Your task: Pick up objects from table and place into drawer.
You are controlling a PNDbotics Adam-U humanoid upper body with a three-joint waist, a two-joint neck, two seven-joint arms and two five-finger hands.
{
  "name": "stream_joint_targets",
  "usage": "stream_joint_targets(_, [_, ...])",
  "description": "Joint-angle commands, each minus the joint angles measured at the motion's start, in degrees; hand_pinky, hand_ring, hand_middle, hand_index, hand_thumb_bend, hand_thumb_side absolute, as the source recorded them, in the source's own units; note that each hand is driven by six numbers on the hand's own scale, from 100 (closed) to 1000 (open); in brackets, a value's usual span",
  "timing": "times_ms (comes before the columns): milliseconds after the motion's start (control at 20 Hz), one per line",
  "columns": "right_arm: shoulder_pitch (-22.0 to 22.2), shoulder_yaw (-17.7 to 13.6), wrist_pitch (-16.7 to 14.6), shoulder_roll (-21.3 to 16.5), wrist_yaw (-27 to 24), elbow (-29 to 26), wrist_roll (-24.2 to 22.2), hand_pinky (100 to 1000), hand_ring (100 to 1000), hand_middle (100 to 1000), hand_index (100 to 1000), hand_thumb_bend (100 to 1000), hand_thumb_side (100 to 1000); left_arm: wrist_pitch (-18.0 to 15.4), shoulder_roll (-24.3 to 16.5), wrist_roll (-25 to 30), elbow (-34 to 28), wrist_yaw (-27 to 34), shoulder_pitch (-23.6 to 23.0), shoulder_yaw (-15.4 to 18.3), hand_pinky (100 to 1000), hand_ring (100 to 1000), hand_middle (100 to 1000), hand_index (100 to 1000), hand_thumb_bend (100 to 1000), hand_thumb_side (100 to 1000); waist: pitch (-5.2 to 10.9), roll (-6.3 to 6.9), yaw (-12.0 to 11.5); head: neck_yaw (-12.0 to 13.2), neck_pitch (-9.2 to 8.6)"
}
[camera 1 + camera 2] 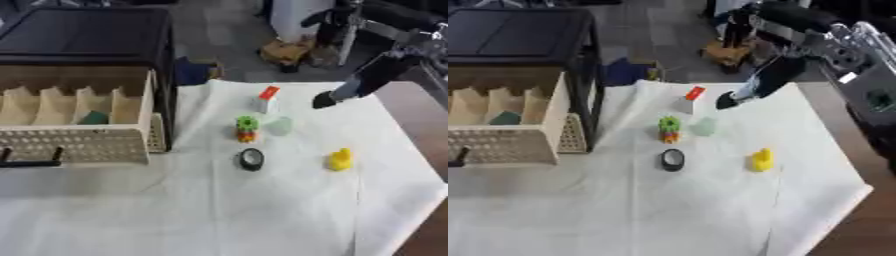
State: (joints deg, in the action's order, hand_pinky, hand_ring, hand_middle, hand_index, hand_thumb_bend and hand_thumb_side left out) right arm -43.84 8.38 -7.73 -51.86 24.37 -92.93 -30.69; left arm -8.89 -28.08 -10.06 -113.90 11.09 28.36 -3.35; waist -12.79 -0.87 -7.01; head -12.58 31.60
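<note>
My right hand (354, 85) reaches in from the upper right, black, with its fingers stretched down and left; it holds nothing and hovers just right of a white block with a red top (266, 100). In front of the block stand a green gear-shaped toy on an orange base (247, 128) and a pale green see-through piece (280, 126). A black ring-shaped roll (251, 159) and a yellow duck (339, 160) lie nearer to me. The drawer (79, 145) stands open at the left, with dividers and a green thing (93, 118) inside. My left hand does not show.
A white cloth (219, 210) covers the table; brown table edge (420, 115) shows at the right. The black cabinet (87, 35) rises behind the drawer. A black handle (31, 162) sticks out from the drawer front. Clutter lies on the floor beyond the table.
</note>
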Motion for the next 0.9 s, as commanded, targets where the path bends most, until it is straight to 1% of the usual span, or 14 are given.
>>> stream_joint_targets(50, [-1.5,0.3,0.2,-2.0,1.2,0.5,-2.6,757,741,755,947,845,428,0.5,-0.4,0.0,-0.7,0.3,0.5,0.4,345,357,472,852,150,1000,1.11,-0.05,-0.1,-0.2,-0.43])
stream_joint_targets(200, [-2.2,1.3,0.6,-2.0,1.9,1.4,-6.1,746,766,783,956,834,402,0.8,-0.3,0.0,-0.7,0.4,0.5,0.5,346,358,473,851,151,1000,1.12,-0.10,-0.1,-0.3,-0.31])
stream_joint_targets(250, [-2.4,1.6,0.8,-2.0,2.0,1.7,-7.1,704,770,804,961,817,386,0.8,-0.2,0.0,-0.7,0.4,0.5,0.5,347,359,473,851,151,1000,1.13,-0.12,-0.1,-0.3,-0.29])
stream_joint_targets(400, [-3.2,2.7,1.3,-1.7,1.9,2.6,-10.2,700,795,820,965,814,360,1.2,0.0,0.1,-0.7,0.5,0.4,0.5,348,359,473,850,151,1000,1.17,-0.12,-0.2,-0.4,-0.26])
stream_joint_targets(450, [-3.5,3.0,1.6,-1.5,1.9,3.0,-11.0,698,807,829,968,771,375,1.3,0.1,0.2,-0.7,0.5,0.4,0.5,348,359,473,850,151,1000,1.18,-0.11,-0.2,-0.4,-0.24])
stream_joint_targets(500, [-3.8,3.3,1.9,-1.3,1.8,3.3,-11.6,689,809,829,969,754,383,1.4,0.1,0.2,-0.7,0.6,0.4,0.5,349,359,473,850,152,1000,1.19,-0.11,-0.2,-0.5,-0.23])
stream_joint_targets(750, [-5.2,4.8,2.9,-0.4,0.8,4.7,-13.9,671,817,826,970,734,368,1.9,0.5,0.4,-0.7,0.7,0.2,0.5,350,359,473,848,152,1000,1.19,-0.17,-0.3,-0.6,-0.15])
stream_joint_targets(900, [-5.9,5.6,3.3,0.3,0.9,5.6,-14.6,635,799,819,969,681,334,2.2,0.7,0.6,-0.7,0.7,0.2,0.5,351,359,473,846,151,1000,1.17,-0.22,-0.4,-0.7,-0.13])
